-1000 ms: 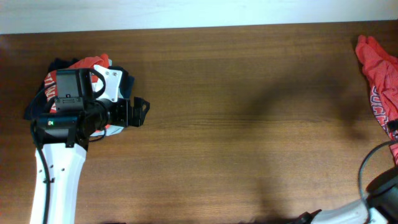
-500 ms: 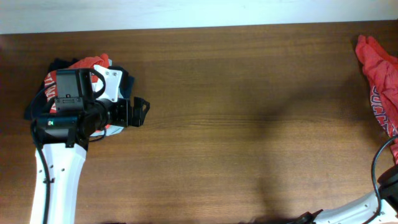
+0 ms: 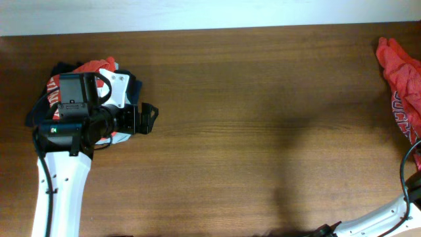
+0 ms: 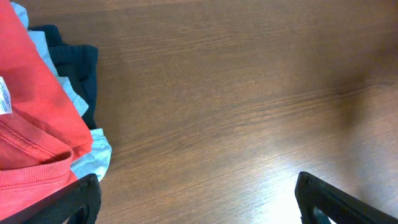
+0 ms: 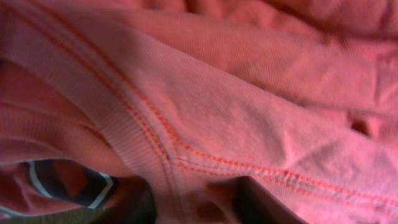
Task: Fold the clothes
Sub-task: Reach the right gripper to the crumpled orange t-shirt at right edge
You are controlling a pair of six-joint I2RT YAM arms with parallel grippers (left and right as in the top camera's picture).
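Note:
A pile of clothes [image 3: 99, 66] lies at the table's left end, partly under my left arm. In the left wrist view the pile shows an orange-red T-shirt [image 4: 31, 124] with a white tag, a pale blue garment [image 4: 93, 158] and a navy one [image 4: 78, 68]. My left gripper [image 3: 150, 117] stands open just right of the pile, over bare wood, with nothing between its fingers [image 4: 81, 199]. Another orange-red T-shirt [image 3: 402, 85] with lettering lies at the right edge. In the right wrist view this T-shirt [image 5: 249, 93] fills the frame, and my right gripper [image 5: 196, 202] is closing on a stitched hem fold between its dark fingers.
The brown wooden table [image 3: 263, 131] runs between the two heaps. A pale wall borders its far edge. My right arm [image 3: 395, 220] and its cable enter at the bottom right corner; the right gripper itself lies outside the overhead view.
My right arm has slid further right, partly out of the overhead view, and its jaws have closed in on the T-shirt. The left arm and the left pile have not moved.

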